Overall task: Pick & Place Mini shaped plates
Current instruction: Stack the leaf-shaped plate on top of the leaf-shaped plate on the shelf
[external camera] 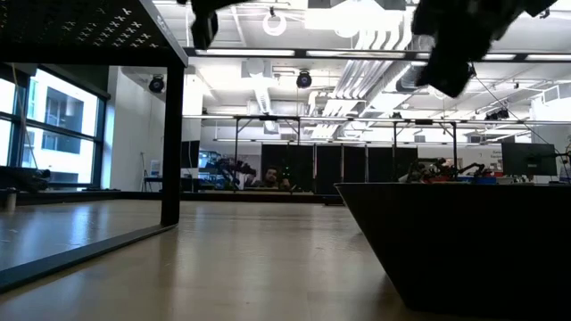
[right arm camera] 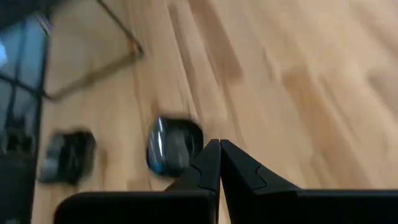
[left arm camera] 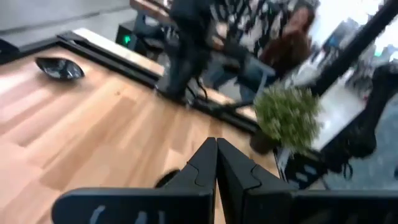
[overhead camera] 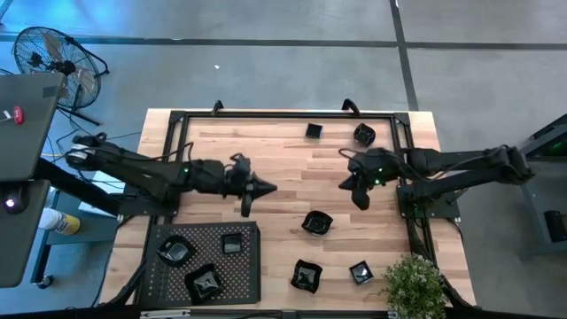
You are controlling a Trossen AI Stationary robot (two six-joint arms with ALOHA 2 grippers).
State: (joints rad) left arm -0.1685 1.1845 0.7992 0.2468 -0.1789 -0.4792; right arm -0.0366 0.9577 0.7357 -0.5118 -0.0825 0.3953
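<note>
Wooden table, light planks, bounded by a black frame; grey floor around it, a fan standing off the far left corner.

Perforated tray, large, black, rectangular, at the near left of the table. Holds three mini shaped plates: one at its left, one square at its far edge, one angular at its near edge.

Left arm, dark, reaching in from the left. Left gripper over the table's middle left, just beyond the tray's far right corner, fingers pressed together, nothing between them; the same shows in its wrist view.

Right arm, dark, reaching in from the right. Right gripper over the middle right of the table, fingers closed on each other and empty, as its wrist view shows.

Potted plant, green, at the near right corner.

Loose plates on bare wood, five:
- angular plate, centre, near the right gripper;
- angular plate, near edge, centre;
- small plate, near edge, just beside the plant;
- small square plate, far edge, centre;
- rounded plate, far edge, toward the right.

All five lie well apart from one another.
</note>
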